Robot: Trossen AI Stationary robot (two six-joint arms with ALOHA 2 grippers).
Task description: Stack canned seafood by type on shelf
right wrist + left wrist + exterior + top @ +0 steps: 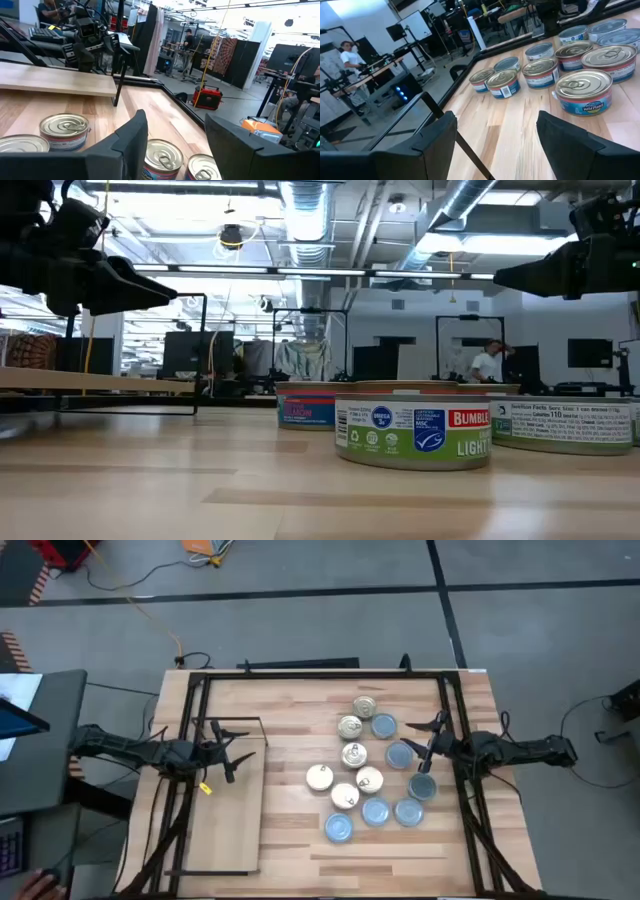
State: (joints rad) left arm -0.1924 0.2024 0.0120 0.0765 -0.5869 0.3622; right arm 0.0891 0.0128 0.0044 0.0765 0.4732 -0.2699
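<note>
Tins (360,778) of seafood sit clustered right of the table's (300,850) centre, gold tops toward the left of the group, blue tops toward the right. At left, the bare shelf (225,830) lies flat; the left gripper (228,752) hangs above it, fingers apart, holding nothing. The right gripper (428,748) hovers over the blue-topped tins, fingers apart, empty.
</note>
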